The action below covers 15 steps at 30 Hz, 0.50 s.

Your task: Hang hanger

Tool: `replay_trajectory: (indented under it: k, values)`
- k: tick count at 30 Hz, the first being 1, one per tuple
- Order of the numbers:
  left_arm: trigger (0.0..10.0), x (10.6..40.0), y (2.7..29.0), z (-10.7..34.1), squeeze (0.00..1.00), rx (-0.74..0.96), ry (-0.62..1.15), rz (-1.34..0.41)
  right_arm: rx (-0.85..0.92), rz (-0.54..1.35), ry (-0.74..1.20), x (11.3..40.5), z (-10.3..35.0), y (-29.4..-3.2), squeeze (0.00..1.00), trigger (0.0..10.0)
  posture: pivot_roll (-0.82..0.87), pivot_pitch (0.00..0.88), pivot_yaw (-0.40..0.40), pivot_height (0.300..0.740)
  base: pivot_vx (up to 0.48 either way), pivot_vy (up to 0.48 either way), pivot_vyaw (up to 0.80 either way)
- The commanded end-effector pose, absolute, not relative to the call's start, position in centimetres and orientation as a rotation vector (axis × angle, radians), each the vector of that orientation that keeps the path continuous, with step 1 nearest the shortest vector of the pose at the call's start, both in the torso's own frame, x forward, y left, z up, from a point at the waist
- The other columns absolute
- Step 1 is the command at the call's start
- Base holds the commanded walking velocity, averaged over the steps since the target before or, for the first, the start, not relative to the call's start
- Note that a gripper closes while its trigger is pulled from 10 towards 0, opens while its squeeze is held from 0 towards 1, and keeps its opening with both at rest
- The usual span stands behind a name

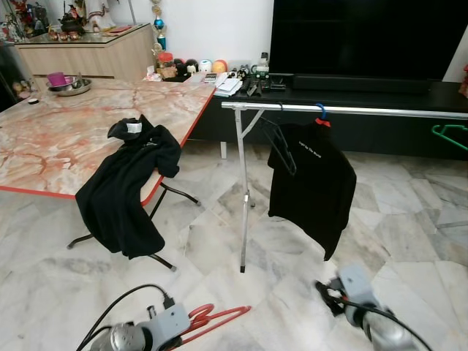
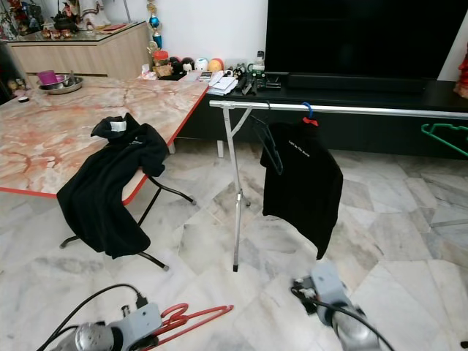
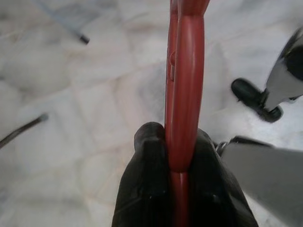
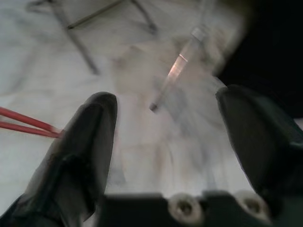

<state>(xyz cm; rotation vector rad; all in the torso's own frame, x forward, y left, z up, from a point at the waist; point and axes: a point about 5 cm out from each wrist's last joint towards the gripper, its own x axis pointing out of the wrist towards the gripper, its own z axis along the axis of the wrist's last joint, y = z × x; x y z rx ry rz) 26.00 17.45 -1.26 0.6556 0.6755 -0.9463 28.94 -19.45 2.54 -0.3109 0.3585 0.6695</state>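
Note:
A red hanger (image 1: 216,317) is held low over the marble floor, and my left gripper (image 1: 189,324) is shut on it. In the left wrist view both black fingers (image 3: 144,184) clamp the red hanger (image 3: 183,94). My right gripper (image 1: 327,294) hangs low at the right, open with nothing between its fingers (image 4: 80,151). Ahead stands a silver clothes rack, and its rail (image 1: 365,110) carries a black shirt (image 1: 314,183) on a blue hanger and a bare black hanger (image 1: 281,146).
A marble-topped folding table (image 1: 58,139) stands at the left with a black garment (image 1: 128,186) draped over its edge. A green hanger (image 1: 450,135) hangs at the far right. Behind the rack are a dark TV console (image 1: 380,91) and a large screen.

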Motion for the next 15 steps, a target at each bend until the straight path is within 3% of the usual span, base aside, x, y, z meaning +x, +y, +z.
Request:
replay_trajectory:
  k: [1,2,4,7,12,15]
  values:
    - [10.0,26.7,16.6,-0.1,0.0,0.606,0.659,-1.033,-0.316,0.996,0.375,27.8,3.3,-18.5,0.0,10.0,0.09,0.0,0.005,0.74,0.0,0.0,0.0]
    - [10.0,26.7,16.6,-0.1,0.0,0.606,0.659,-1.033,-0.316,0.996,0.375,27.8,3.3,-18.5,0.0,10.0,0.09,0.0,0.005,0.74,0.0,0.0,0.0]
    - [10.0,26.9,15.8,0.9,0.0,0.584,0.667,-1.135,-0.308,1.236,0.403,26.9,4.5,-18.2,0.0,10.0,0.09,0.0,0.0,0.74,0.0,0.0,0.0]
    - [10.0,27.0,15.2,1.9,0.0,0.588,0.676,-1.227,-0.308,1.372,0.423,27.0,5.6,-18.0,0.0,10.0,0.09,0.0,-0.006,0.74,0.0,0.0,0.0]
    - [10.0,27.2,14.0,3.4,0.0,0.582,0.654,-1.32,-0.358,1.501,0.477,26.8,5.6,-17.3,0.0,10.0,0.1,0.0,-0.016,0.74,0.0,0.0,0.0]
    - [10.0,27.2,13.3,4.2,0.0,0.597,0.641,-1.365,-0.357,1.482,0.473,27.2,5.5,-16.4,0.0,10.0,0.11,0.0,-0.023,0.74,0.0,0.0,0.0]
